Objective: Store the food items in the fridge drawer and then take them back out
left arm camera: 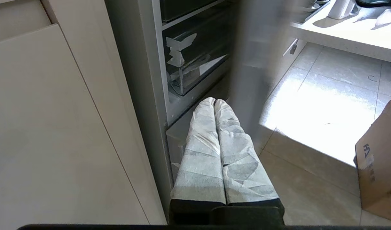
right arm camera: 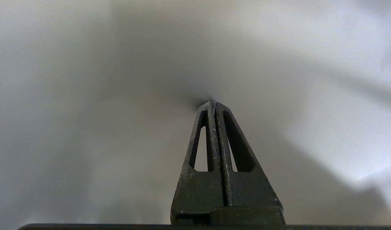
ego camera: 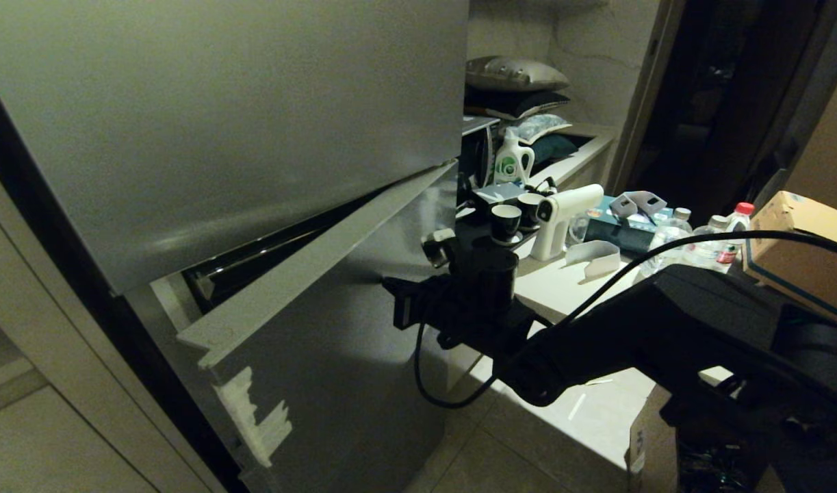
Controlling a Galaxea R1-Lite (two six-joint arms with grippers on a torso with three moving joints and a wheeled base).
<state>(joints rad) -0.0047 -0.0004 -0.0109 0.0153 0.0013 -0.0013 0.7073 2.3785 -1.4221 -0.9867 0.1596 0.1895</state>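
The food items are out of view. The grey fridge (ego camera: 220,116) fills the left of the head view, with its lower door (ego camera: 336,356) standing ajar and white tape scraps near that door's top left corner. My right gripper (ego camera: 385,281) is shut with nothing in it, and its tips (right arm camera: 213,103) rest against the door's grey face. The left wrist view shows the fridge drawer (left arm camera: 190,68) inside the open fridge, clear plastic with whitish tape scraps on its front. My left gripper (left arm camera: 214,101) hangs low beside the fridge, its white-wrapped fingers (left arm camera: 201,153) shut and empty.
A pale counter (ego camera: 562,287) to the right carries a white spray gun (ego camera: 562,219), cups (ego camera: 506,222), a detergent jug (ego camera: 512,159) and bottles (ego camera: 712,239). Cardboard boxes (ego camera: 801,246) (left arm camera: 379,166) stand at right. A beige cabinet (left arm camera: 54,127) flanks the fridge. The tiled floor (left arm camera: 320,105) lies between.
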